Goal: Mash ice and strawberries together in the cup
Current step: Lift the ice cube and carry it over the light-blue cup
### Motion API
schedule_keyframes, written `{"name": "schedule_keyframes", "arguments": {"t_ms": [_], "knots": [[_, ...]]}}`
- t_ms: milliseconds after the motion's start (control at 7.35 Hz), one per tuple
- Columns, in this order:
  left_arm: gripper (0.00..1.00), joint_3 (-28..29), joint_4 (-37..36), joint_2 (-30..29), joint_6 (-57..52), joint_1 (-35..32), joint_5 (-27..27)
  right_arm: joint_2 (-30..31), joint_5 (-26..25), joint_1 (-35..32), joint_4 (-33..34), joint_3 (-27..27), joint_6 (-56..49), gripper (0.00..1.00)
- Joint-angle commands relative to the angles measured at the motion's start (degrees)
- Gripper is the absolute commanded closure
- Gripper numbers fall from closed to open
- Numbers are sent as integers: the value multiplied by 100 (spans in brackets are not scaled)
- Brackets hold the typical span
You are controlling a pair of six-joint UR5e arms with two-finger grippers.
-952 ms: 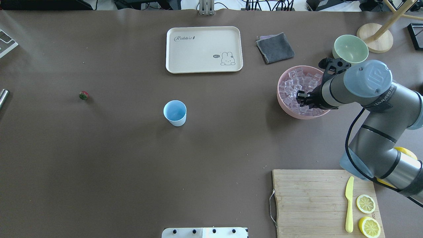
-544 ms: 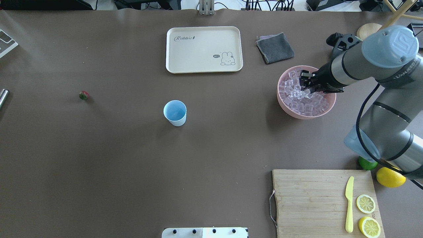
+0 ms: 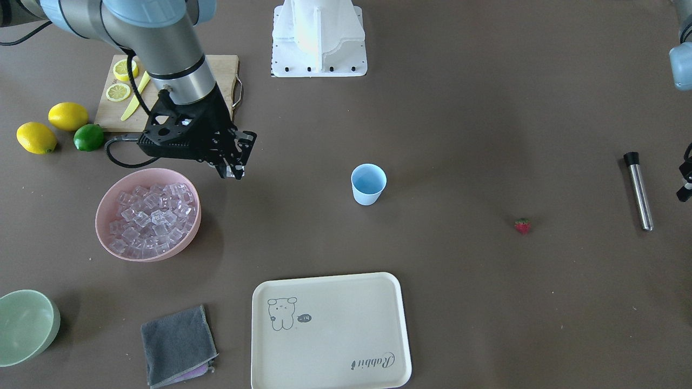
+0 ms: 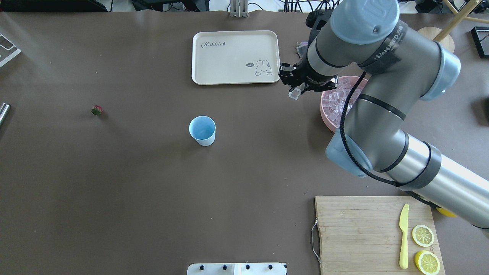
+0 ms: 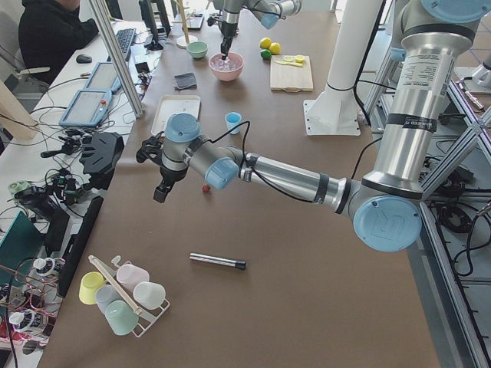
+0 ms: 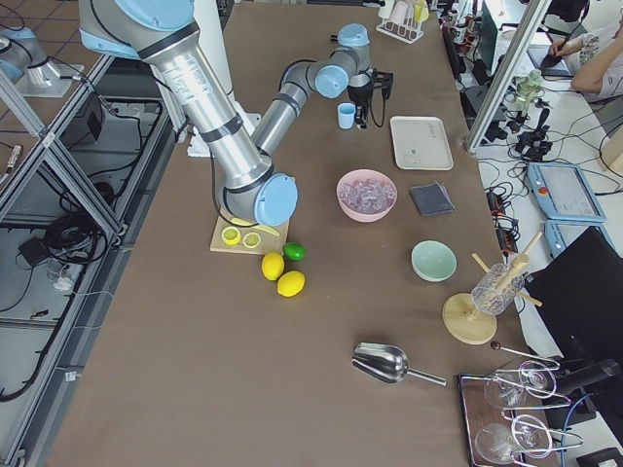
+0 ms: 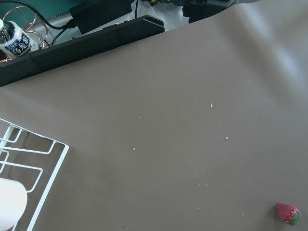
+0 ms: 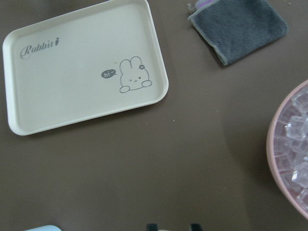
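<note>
The slick clear ice cube (image 4: 293, 94) clamped in the right gripper (image 4: 295, 91) may be dropped short of the light-blue plastic cup (image 4: 202, 130).

The light is bright and even, coming from above, so shadows are soft — the cup (image 3: 368, 186) and the pink bowl (image 3: 143, 257) throw faint ones on the table (image 3: 465, 302) toward 4 o'clock. In the left wrist view a pale sheen lies at 1 o'clock; all views are sharp.

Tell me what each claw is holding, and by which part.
The right claw pinches one ice cube by its opposite sides, between the fingertips. The left claw holds nothing.
</note>
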State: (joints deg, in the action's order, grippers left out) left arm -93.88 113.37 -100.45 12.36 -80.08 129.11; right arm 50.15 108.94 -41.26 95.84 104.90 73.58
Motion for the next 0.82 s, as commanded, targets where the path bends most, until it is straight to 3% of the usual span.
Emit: {"name": "schedule_keyframes", "arguments": {"t_ms": [0, 136, 408, 680], "knots": [[2, 36, 175, 86, 30, -7, 0, -1064, -528, 651, 40, -966, 95, 100], [2, 63, 203, 95, 21, -7, -9, -1260, -879, 933, -12, -1311, 191, 100], [3, 220, 387, 95, 38, -7, -9, -1585, -1049, 1102, -712, -2145, 323, 100], [2, 256, 388, 69, 117, 1, 0, -1649, -1382, 1382, -918, -2360, 368, 100]]}}
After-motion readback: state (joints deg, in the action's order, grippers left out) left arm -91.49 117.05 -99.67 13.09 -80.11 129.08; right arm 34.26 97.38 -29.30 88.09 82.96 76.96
